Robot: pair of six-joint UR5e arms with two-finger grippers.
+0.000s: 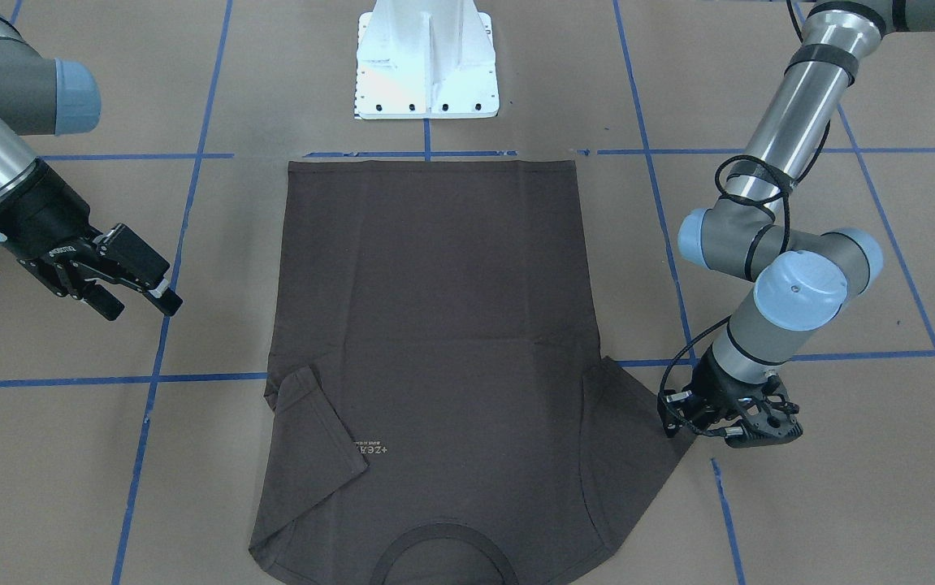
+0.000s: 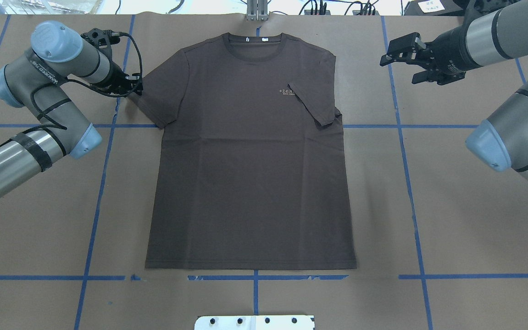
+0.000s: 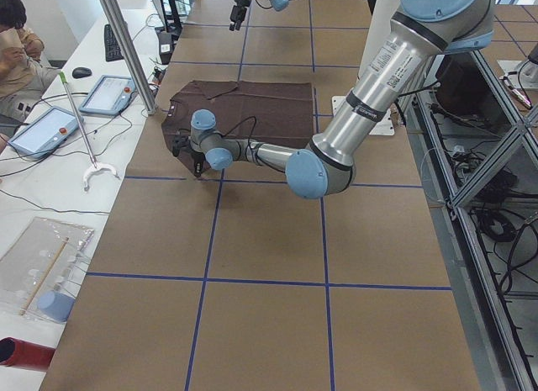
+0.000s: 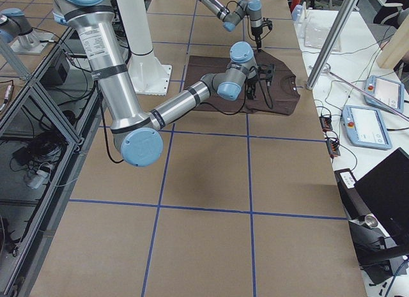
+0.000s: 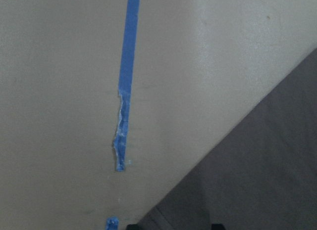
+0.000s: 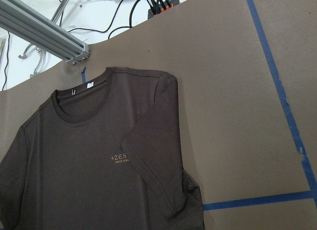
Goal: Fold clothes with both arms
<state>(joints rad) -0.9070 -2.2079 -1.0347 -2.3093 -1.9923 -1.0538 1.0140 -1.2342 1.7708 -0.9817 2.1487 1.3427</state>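
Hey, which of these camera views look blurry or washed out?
Left wrist view: soft throughout, blue tape and T-shirt edges smeared. Front-facing view: the white pedestal base glares, its top washed out. Overhead view: background beyond the table is blown out. Right wrist view: sharp, chest logo crisp.

Blue tape lines (image 2: pixel 475 276) grid the brown-papered tabletop (image 2: pixel 452 220), a white bolted pedestal (image 1: pixel 426 65) stands at one edge, and an operator (image 3: pixel 15 29) sits beside a tablet (image 3: pixel 42 130).
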